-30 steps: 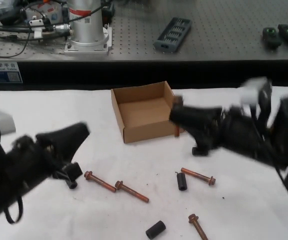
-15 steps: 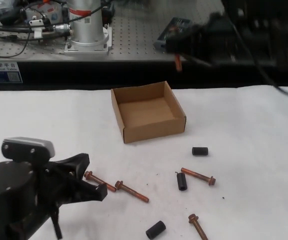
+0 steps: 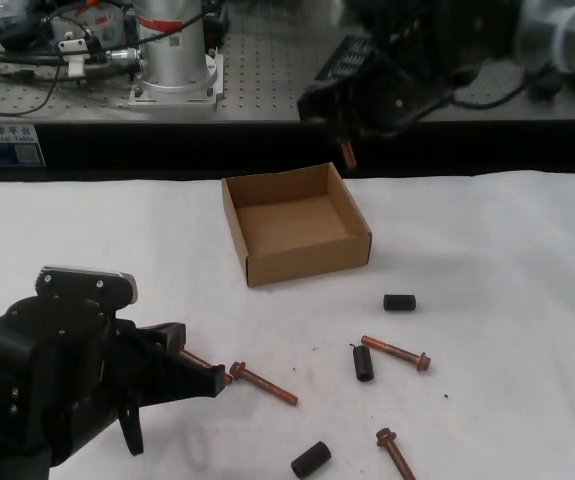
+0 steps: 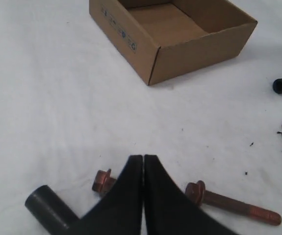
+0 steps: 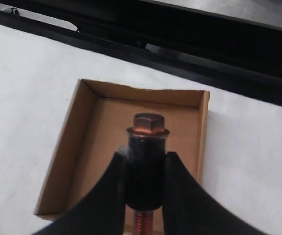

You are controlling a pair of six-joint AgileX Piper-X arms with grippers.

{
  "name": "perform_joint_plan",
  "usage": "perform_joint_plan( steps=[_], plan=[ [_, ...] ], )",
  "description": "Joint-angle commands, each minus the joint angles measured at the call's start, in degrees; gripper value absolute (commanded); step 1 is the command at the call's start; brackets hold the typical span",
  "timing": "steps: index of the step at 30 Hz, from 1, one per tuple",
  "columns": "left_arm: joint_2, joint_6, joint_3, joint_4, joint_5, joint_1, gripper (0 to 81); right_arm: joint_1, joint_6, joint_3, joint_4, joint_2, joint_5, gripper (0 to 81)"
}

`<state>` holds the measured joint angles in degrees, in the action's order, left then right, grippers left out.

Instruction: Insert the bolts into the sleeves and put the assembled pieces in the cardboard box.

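Right gripper (image 5: 146, 159) sits upper centre of the high frame, jaws clamped on the black sleeve with a copper bolt through it (image 5: 144, 191). The piece hangs upright, well above the open brown cardboard box (image 3: 307, 262) and roughly over its floor.

Risks:
- A release from that height could make it bounce out or clip a wall.
- The bolt could slide out of the sleeve. I'd lower first.

Left gripper (image 4: 143, 164) is lower left, jaws pressed together with nothing between them. Its tips are several centimetres above two loose copper bolts (image 4: 231, 205), and a nudge would roll them.

Room: the white cloth (image 3: 87, 230) gives the widest space left and right of the box. Spare black sleeves (image 3: 364, 362) and more bolts crowd lower centre.
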<state>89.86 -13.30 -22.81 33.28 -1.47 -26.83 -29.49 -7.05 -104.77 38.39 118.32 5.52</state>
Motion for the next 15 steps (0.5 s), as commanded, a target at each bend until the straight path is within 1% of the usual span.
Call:
perform_joint_plan(
  steps=[1,5,12,15],
  plan=[
    [-0.6,-0.5,-0.6,1.3,3.0,-0.3,0.7,1.2,0.6,-5.6,1.9,4.6,0.2,5.4],
    [-0.6,-0.5,-0.6,1.6,4.9,-0.3,0.7,1.7,0.6,-8.9,3.0,8.8,0.2,5.4],
    [-0.6,-0.5,-0.6,2.8,5.2,-0.3,0.7,1.8,0.6,-13.6,3.7,15.5,2.3,5.4],
    [-0.6,-0.5,-0.6,2.8,5.2,-0.3,0.7,1.8,0.6,-14.1,3.7,17.0,2.8,5.4]
  ],
)
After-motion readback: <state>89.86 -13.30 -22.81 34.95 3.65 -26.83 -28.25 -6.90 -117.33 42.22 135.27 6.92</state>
